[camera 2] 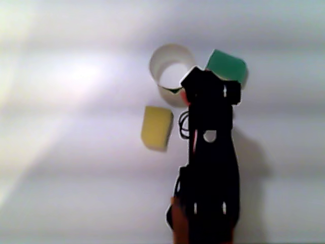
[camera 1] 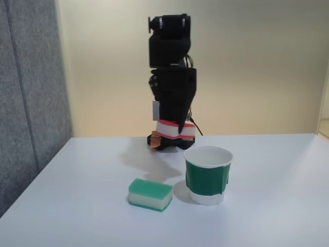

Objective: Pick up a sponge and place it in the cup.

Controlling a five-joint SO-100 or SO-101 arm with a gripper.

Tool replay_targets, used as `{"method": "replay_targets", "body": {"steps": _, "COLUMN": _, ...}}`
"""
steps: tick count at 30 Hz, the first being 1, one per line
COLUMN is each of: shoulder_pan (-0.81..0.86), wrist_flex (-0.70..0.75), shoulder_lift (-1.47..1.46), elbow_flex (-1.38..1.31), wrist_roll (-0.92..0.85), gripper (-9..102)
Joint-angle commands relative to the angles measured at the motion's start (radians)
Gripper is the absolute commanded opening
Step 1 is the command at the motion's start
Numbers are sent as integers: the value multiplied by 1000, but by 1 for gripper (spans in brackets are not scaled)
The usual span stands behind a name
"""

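Note:
In the fixed view the red-and-white sponge (camera 1: 181,130) hangs in the air, squeezed in my gripper (camera 1: 174,125), which points down and is shut on it. It sits just behind and slightly left of the cup (camera 1: 208,177), a white paper cup with a dark green band that stands upright with its mouth open. In the other view, looking down, my black arm ends at the gripper (camera 2: 189,90) right beside the cup's rim (camera 2: 158,57), and a sliver of red shows under it.
A green-topped white sponge (camera 1: 150,194) lies on the white table left of the cup; from above the green sponge (camera 2: 227,66) is on the cup's right. A yellow sponge (camera 2: 156,127) lies left of the arm. A grey partition (camera 1: 28,103) stands at the left.

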Motion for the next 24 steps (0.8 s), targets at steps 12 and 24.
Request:
{"method": "replay_targets", "body": {"steps": 12, "shoulder_pan": -215, "wrist_flex": -196, "shoulder_lift": 51, "elbow_flex": -25, "wrist_roll": 431, "gripper": 0}}
{"method": "replay_targets", "body": {"steps": 24, "shoulder_pan": -239, "wrist_flex": -324, "shoulder_lift": -106, "elbow_flex": -112, "wrist_roll": 379, "gripper": 0}}
